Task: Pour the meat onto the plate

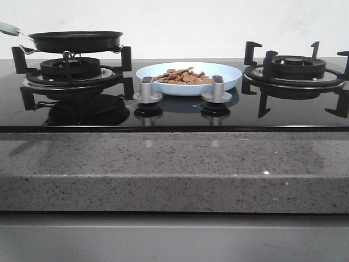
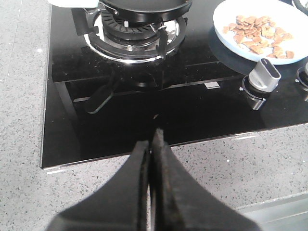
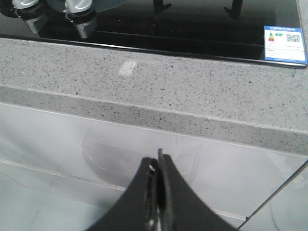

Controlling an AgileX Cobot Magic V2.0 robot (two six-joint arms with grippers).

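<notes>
The pale blue-white plate stands on the black glass hob between the two burners, and the reddish-brown meat lies in a heap on it. Plate and meat also show in the left wrist view. The black frying pan rests on the left burner, its pale handle pointing left. My left gripper is shut and empty, short of the hob's front edge. My right gripper is shut and empty, out in front of the stone counter edge. Neither gripper shows in the front view.
Two silver knobs stand in front of the plate. The right burner has bare black pan supports. A speckled grey stone counter runs along the front. A blue sticker sits on the hob's corner.
</notes>
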